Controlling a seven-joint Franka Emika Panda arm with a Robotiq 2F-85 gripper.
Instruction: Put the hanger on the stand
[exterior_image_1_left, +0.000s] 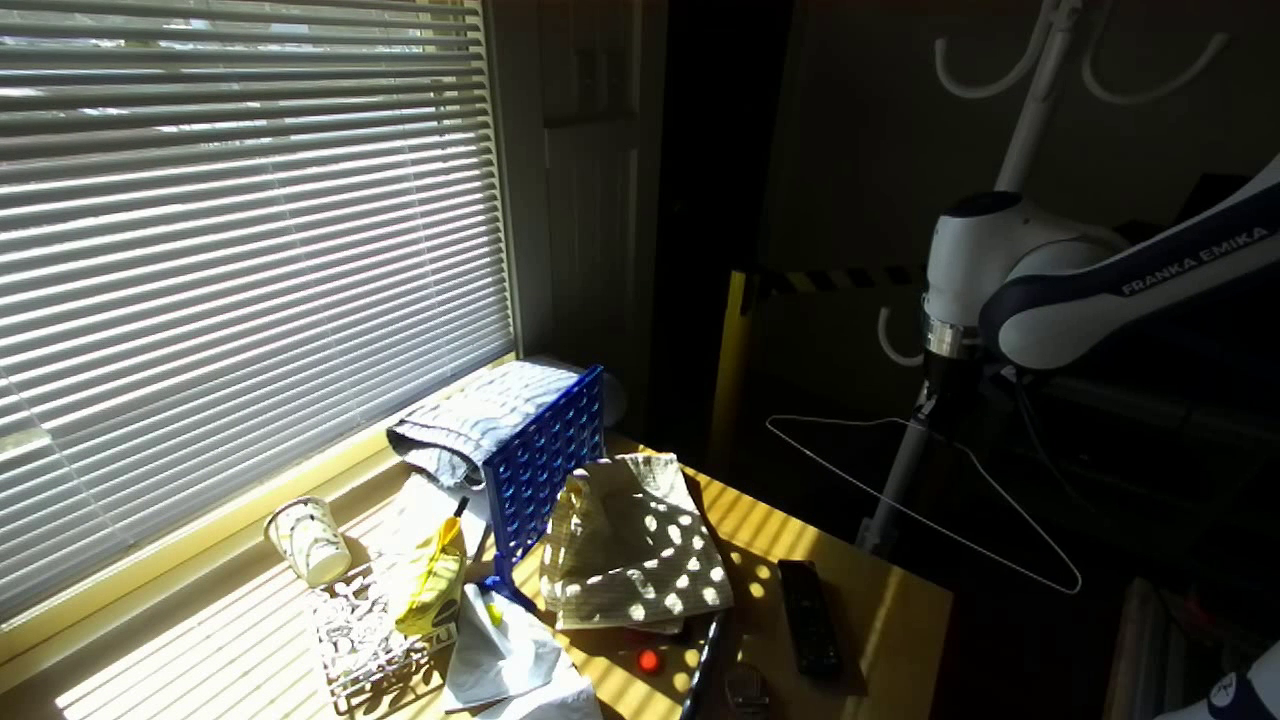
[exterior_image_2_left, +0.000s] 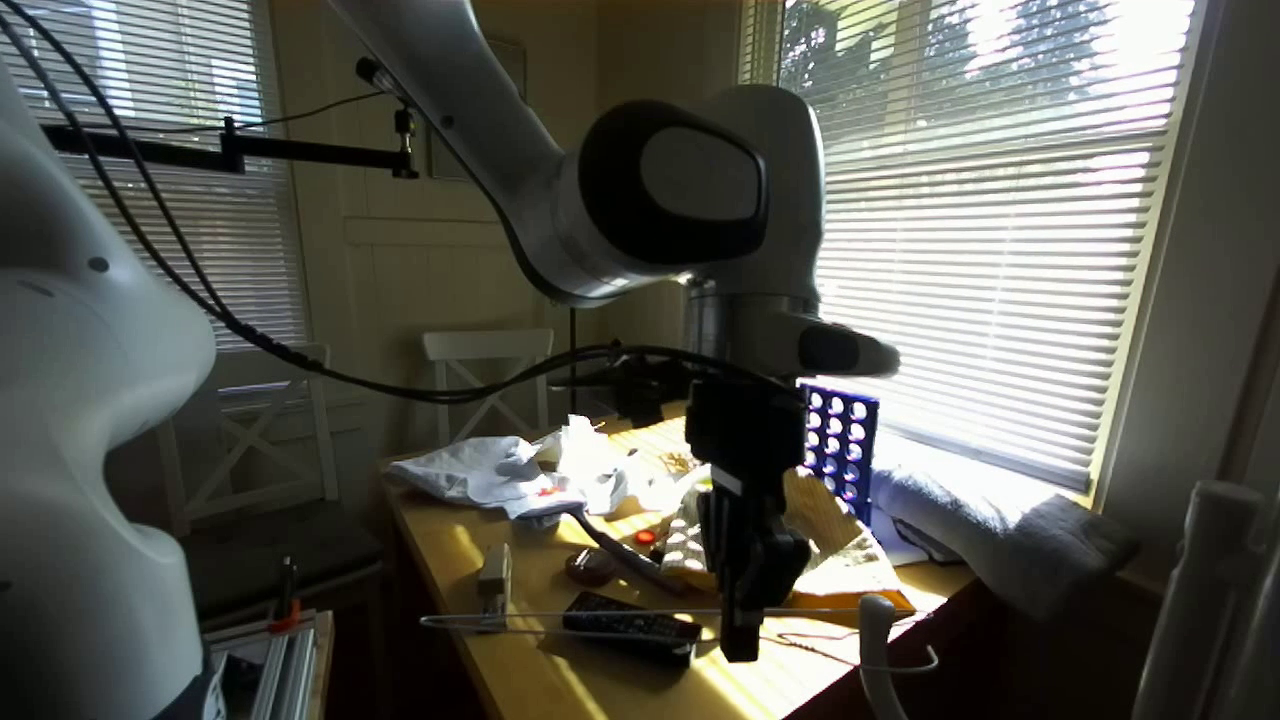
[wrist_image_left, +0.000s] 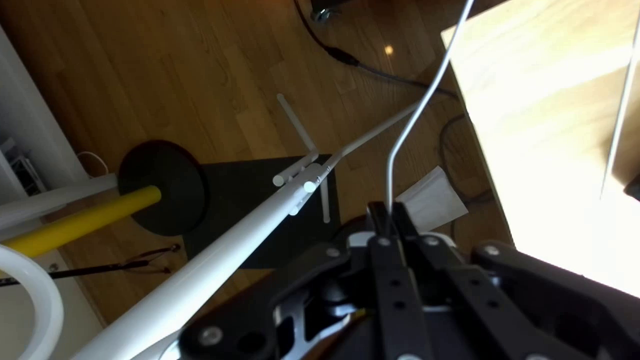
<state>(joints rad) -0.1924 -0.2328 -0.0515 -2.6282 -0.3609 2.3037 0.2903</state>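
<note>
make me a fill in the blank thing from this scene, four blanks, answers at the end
The claw grips the ____.
The stand is coloured ____.
Of the remote and the rack, the one nearer the claw is the ____.
The rack is coloured ____.

Missing words: hanger; white; remote; blue.

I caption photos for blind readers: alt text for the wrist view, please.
A black tool is closed on a thin wire hanger. A white coat stand reaches from the lower left toward the center; a sunlit tabletop lies at right.
</note>
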